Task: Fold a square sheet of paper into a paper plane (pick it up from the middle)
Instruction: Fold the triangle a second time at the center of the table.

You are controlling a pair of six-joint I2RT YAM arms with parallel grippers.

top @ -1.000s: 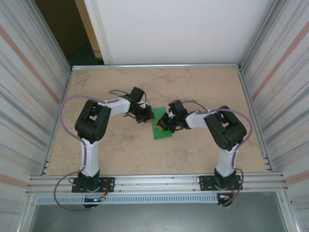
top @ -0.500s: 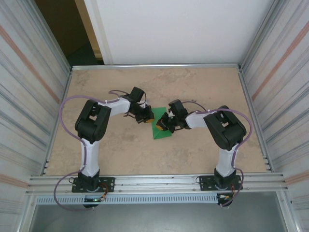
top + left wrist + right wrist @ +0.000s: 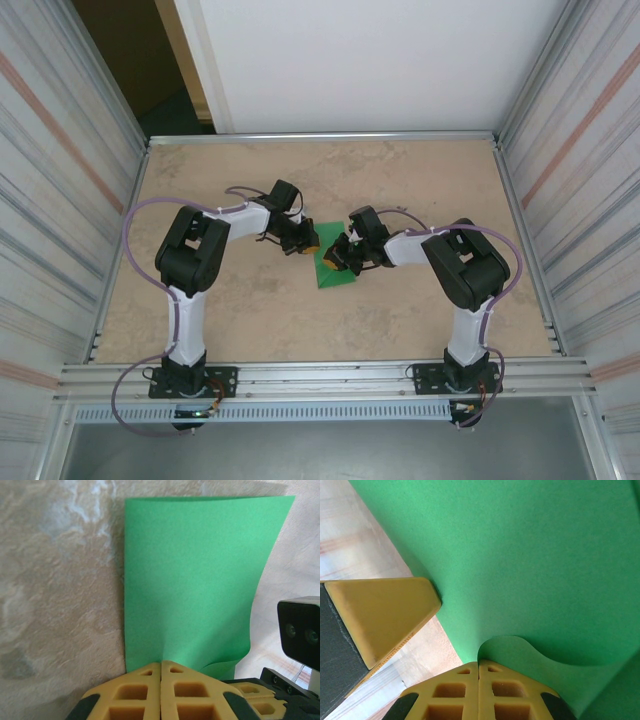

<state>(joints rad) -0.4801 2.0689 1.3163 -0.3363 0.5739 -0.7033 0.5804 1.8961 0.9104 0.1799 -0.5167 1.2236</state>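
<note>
Directly ahead of the left pincer (image 3: 160,664), the sheet (image 3: 195,580) lies flat on the tabletop (image 3: 60,605) as a green rectangle, apparently already folded in half. Its near edge runs under the pincer tips; its far edge lies well ahead of them.

Left pincer: fully closed, finger against finger, tips touching the near edge of the sheet. No layer shows between the fingers, so this reads as pressing rather than gripping.

Right pincer (image 3: 479,662): also fully closed. A small curl of the sheet stands up just ahead of its tips and to their right. Whether a layer is nipped between the fingers cannot be told. One finger of the left pincer lies just to its left, touching the sheet edge.

Change over the last second: none. Both arms and the sheet keep the same pose in the overhead view, with the pincers nearly tip to tip over the middle part of the sheet.

Meaning for the task: judged to be a hold phase. The pincers pin the sheet around its middle while a crease sets or before the next fold. No dart shape exists yet; the nose folds remain. Risk: the raised curl may crease off-line if pressed as it stands.
</note>
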